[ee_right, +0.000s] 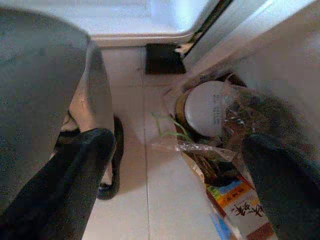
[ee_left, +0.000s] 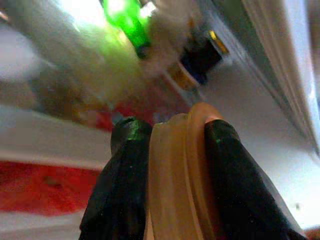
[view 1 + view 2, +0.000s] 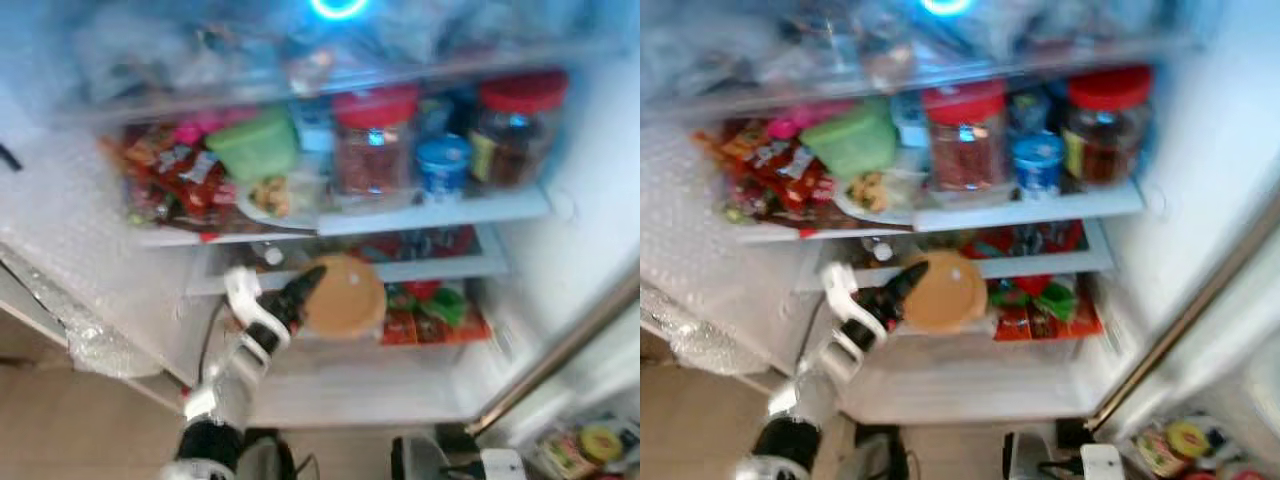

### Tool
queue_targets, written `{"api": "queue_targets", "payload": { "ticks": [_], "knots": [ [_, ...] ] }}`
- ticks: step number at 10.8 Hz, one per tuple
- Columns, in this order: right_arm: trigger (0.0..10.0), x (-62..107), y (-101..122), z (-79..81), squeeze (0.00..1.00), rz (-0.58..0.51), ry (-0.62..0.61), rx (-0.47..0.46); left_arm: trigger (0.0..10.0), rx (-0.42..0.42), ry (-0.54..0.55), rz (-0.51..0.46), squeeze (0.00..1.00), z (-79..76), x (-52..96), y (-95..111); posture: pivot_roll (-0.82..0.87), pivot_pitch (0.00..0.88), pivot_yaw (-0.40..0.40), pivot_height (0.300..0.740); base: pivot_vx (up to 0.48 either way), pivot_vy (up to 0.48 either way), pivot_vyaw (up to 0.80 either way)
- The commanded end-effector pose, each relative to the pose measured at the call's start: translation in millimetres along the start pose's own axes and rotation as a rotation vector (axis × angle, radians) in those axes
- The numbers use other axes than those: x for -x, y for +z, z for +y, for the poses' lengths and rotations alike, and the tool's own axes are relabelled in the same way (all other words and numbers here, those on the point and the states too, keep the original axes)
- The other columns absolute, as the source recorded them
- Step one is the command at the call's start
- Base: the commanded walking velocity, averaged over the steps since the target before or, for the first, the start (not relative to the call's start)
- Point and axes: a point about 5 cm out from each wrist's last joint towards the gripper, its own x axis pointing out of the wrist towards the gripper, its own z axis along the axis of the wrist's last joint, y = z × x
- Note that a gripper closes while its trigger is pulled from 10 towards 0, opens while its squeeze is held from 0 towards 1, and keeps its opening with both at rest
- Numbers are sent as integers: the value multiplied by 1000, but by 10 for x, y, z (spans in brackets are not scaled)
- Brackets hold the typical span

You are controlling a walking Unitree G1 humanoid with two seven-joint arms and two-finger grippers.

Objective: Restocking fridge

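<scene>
while the head views give only its round tan face, the left wrist view shows the tan lid [image 2: 175,175] edge-on, ridged, matte plastic, clamped between both black fingers [image 2: 122,185] of the left gripper [image 3: 300,290]. it is held in the air in front of the fridge's lower shelves [image 3: 440,268], red packets [image 3: 430,315] just beside, bare white floor below. red-capped jars [image 3: 375,140] stand above. right gripper [image 1: 175,200] spread wide, holding nothing, over pale tiles [image 1: 145,200] and a bag of groceries [image 1: 220,150].
</scene>
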Motion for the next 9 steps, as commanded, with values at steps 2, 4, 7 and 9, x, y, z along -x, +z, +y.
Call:
{"api": "queue_targets", "payload": {
  "ticks": [2,4,7,9],
  "knots": [
    [10000,13,-61,78,0,22,23,-21,10000,35,45,-48,0,94,30,76,-133,94,115,637,253,0,0],
    [10000,11,-53,79,0,19,23,-21,10000,92,99,-95,0,117,-89,102,-135,96,115,637,0,0,0],
    [10000,10,-44,76,0,13,20,-28,10000,164,203,-153,0,182,-237,150,-154,100,118,637,0,0,0],
    [10000,9,-40,70,0,13,17,-28,10000,188,293,-199,0,208,-333,226,-168,102,117,637,0,0,0]
  ]
}}
